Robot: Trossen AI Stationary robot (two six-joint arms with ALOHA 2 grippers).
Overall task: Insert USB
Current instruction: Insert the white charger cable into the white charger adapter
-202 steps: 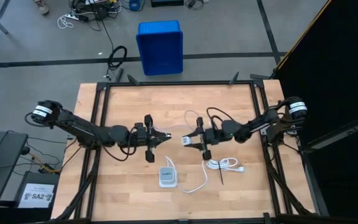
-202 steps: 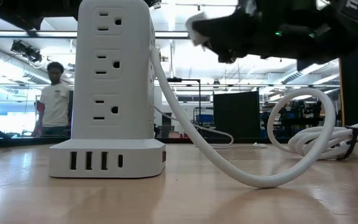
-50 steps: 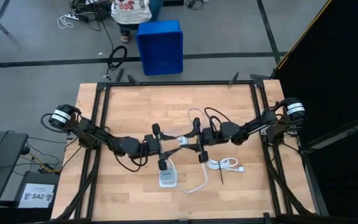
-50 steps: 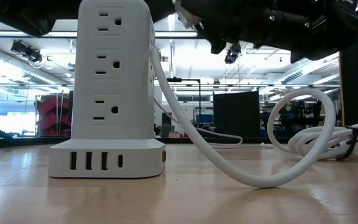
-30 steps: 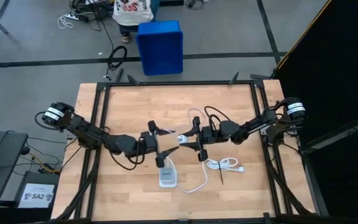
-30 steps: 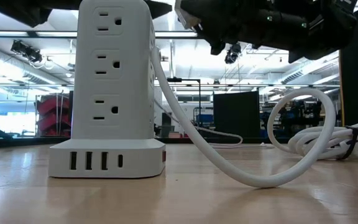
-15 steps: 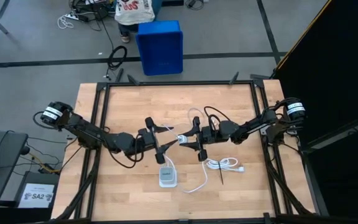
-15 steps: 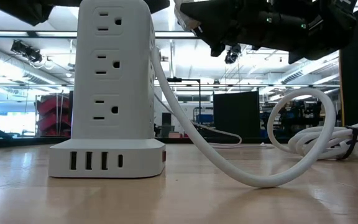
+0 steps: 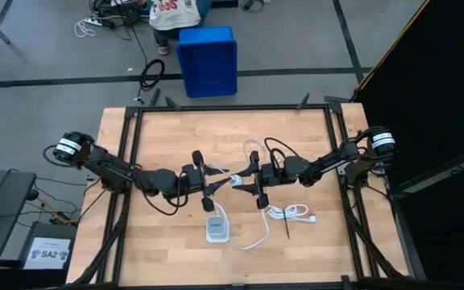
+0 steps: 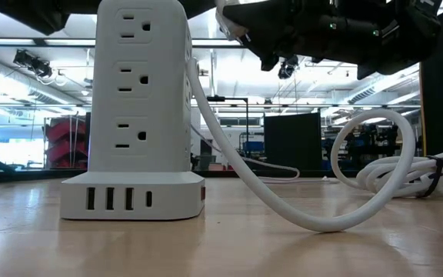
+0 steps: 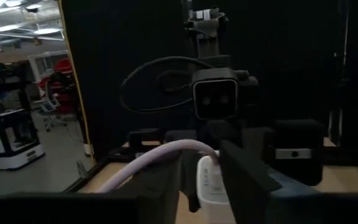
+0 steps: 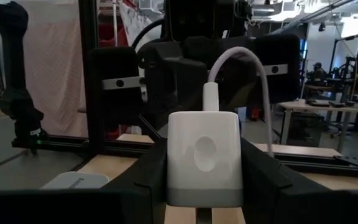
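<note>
- Mid-air over the counter [image 9: 176, 133], hand to hand: clamping the charger [image 12: 204, 152] squarely in the right hand [image 9: 243, 182], port side turned toward the other arm.
- Meeting it with the left hand [image 9: 217, 177], right up at the plug. Gripping it or merely flanking it? Cannot tell.
- Finding the USB [image 12: 211, 97] at the charger's port, plug end touching the block and seemingly in, how deep not clear. Thin cable arching away and dropping to one side.
- Pointing plug-nose into the charger, toward the right hand. Long axis lying along the line between the two hands, about level over the counter as judged from above.
- To do this well: holding the charger rock-steady, lining the plug's axis dead straight with the port, and pushing only along that axis. No twist, no side load.
- Minding the cable's arch too: leaving it slack, so no tug levers the plug crooked.
- Judging the seat by the gap: pressing until plug shoulder meets block face, then letting go gently.
- Working well apart from the tower [image 10: 137, 108] standing on the counter.
</note>
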